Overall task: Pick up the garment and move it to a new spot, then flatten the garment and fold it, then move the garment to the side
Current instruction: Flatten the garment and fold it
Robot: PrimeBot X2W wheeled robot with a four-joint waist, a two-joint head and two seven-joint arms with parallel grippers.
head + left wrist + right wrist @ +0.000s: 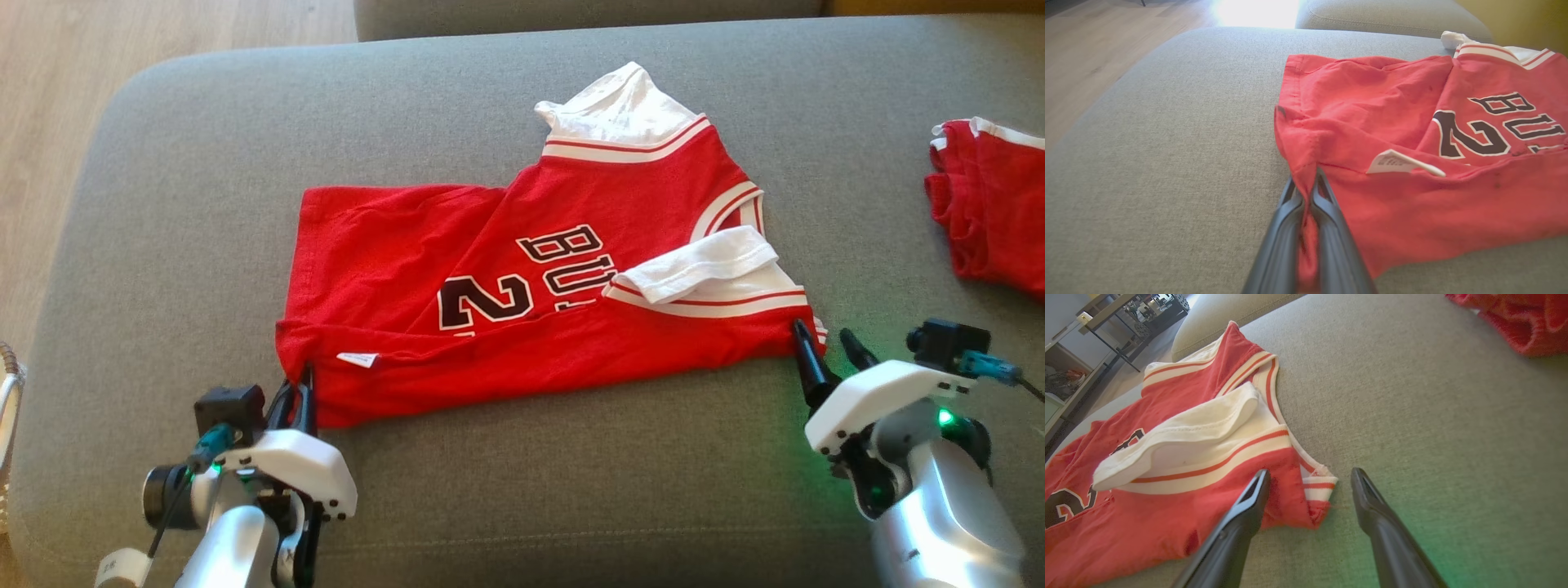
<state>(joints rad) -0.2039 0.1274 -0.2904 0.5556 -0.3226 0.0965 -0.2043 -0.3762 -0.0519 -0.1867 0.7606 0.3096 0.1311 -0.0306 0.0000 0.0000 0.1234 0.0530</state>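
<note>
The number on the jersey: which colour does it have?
Black with a white outline. The number on the red jersey shows best in the left wrist view.

A red cloth [992, 220], perhaps shorts, lies on a grey cushion [490, 506].

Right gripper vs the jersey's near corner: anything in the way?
Nothing visible. The right gripper stands open with the jersey's striped shoulder corner between its fingers: one finger over the red cloth, the other over bare cushion. The left gripper is shut on the hem corner.
</note>
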